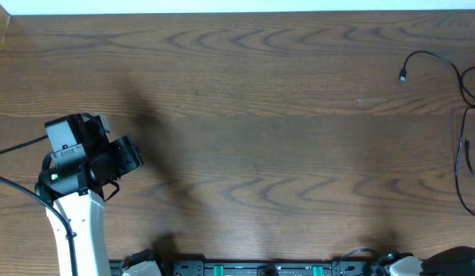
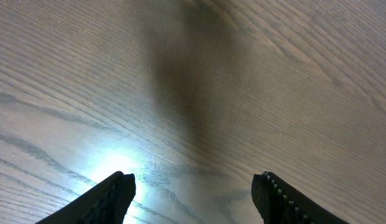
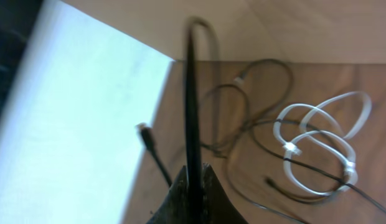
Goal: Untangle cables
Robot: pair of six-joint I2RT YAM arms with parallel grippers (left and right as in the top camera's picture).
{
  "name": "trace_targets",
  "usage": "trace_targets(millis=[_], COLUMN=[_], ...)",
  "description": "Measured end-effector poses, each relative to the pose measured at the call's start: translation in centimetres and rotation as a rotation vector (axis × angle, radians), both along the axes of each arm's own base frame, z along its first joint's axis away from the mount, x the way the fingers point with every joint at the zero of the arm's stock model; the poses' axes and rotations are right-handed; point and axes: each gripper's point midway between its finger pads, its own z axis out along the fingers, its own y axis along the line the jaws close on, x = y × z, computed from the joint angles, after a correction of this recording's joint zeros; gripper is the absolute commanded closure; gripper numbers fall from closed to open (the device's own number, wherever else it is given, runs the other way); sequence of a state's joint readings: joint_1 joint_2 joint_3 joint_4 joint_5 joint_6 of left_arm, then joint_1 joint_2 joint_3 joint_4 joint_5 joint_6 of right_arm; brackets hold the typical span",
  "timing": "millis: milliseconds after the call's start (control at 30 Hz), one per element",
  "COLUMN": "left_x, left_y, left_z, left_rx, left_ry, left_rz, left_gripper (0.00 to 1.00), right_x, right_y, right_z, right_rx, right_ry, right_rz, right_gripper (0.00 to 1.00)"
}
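Observation:
My left gripper (image 1: 130,156) (image 2: 193,190) is open and empty above bare wood at the table's left side. My right gripper (image 3: 194,177) is shut on a black cable (image 3: 192,106) that runs up from the jaws and curves over. Only the right arm's base (image 1: 452,262) shows in the overhead view, at the bottom right corner. A thin black cable (image 1: 429,57) with a plug end lies at the far right of the table. In the right wrist view more black cables (image 3: 261,124) lie tangled with a flat white cable (image 3: 324,140) on the wood.
The wooden table (image 1: 260,115) spans the overhead view. A pale wall edges the table's back (image 1: 237,6). A white surface (image 3: 81,112) fills the left of the right wrist view. The left arm's own cable (image 1: 15,146) trails off the left edge.

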State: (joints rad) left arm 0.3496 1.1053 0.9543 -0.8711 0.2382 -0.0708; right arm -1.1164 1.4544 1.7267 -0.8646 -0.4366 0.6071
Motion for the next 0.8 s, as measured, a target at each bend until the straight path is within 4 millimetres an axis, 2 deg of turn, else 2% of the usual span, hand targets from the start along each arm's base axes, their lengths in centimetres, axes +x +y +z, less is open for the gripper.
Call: trace_targets(millis=[233, 333, 433, 467, 500, 633, 700, 767, 800], left_x=[0.0, 0.0, 0.0, 0.0, 0.0, 0.0, 0.0, 0.0, 0.0], left_y=[0.0, 0.0, 0.0, 0.0, 0.0, 0.0, 0.0, 0.0, 0.0], left_z=[0.0, 0.0, 0.0, 0.0, 0.0, 0.0, 0.0, 0.0, 0.0], left_rx=[0.000, 0.000, 0.000, 0.000, 0.000, 0.000, 0.000, 0.000, 0.000], left_ry=[0.000, 0.000, 0.000, 0.000, 0.000, 0.000, 0.000, 0.000, 0.001], left_rz=[0.000, 0.000, 0.000, 0.000, 0.000, 0.000, 0.000, 0.000, 0.000], left_gripper=[0.34, 0.34, 0.34, 0.34, 0.34, 0.34, 0.34, 0.34, 0.34], right_x=[-0.7, -1.0, -2.0, -2.6, -2.7, -2.5, -1.9, -1.6, -1.4], right_y=[-0.9, -0.5, -0.4, -0.7, -0.8, -2.6, -3.7, -4.7, -5.2], right_z=[3.7, 3.2, 0.7, -0.6, -1.1, -6.1, -9.6, -13.4, -15.5], right_rx=[0.077, 0.136, 0.239, 0.268, 0.275, 0.344, 0.396, 0.460, 0.499], right_ry=[-0.259, -0.271, -0.212, -0.164, -0.148, 0.006, 0.085, 0.162, 0.201], right_rz=[0.014, 0.004, -0.092, -0.150, -0.166, -0.262, -0.288, -0.306, -0.311], right_gripper=[0.99, 0.98, 0.99, 0.99, 0.99, 0.95, 0.85, 0.69, 0.43])
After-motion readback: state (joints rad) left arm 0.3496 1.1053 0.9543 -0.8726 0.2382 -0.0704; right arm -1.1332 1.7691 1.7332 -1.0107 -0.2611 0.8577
